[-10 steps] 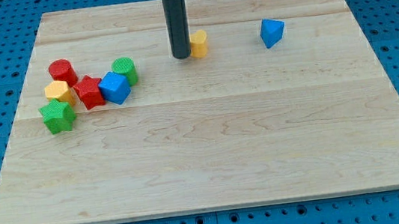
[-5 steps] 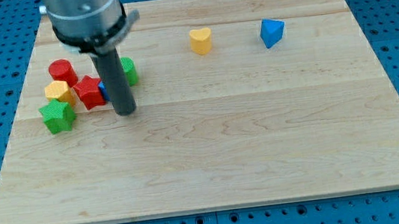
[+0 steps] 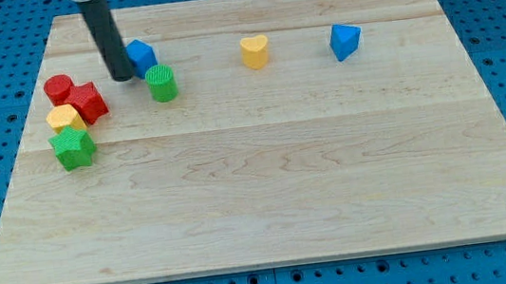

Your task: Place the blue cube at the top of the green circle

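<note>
The blue cube (image 3: 140,55) lies near the view's top left, just above and left of the green circle (image 3: 162,82), a short ribbed cylinder. The two are close but look slightly apart. My tip (image 3: 121,77) rests on the board right beside the blue cube's left side and to the left of the green circle. The dark rod rises from it out of the view's top.
A red cylinder (image 3: 59,89), a red star (image 3: 88,102), a yellow block (image 3: 66,118) and a green star (image 3: 73,147) cluster at the left. A yellow heart (image 3: 255,52) and a blue block (image 3: 345,41) lie toward the top right on the wooden board (image 3: 267,179).
The rod swept from the top centre down to the left cluster, then up. The blue cube moved up above the green circle; the red star and red cylinder shifted left.
</note>
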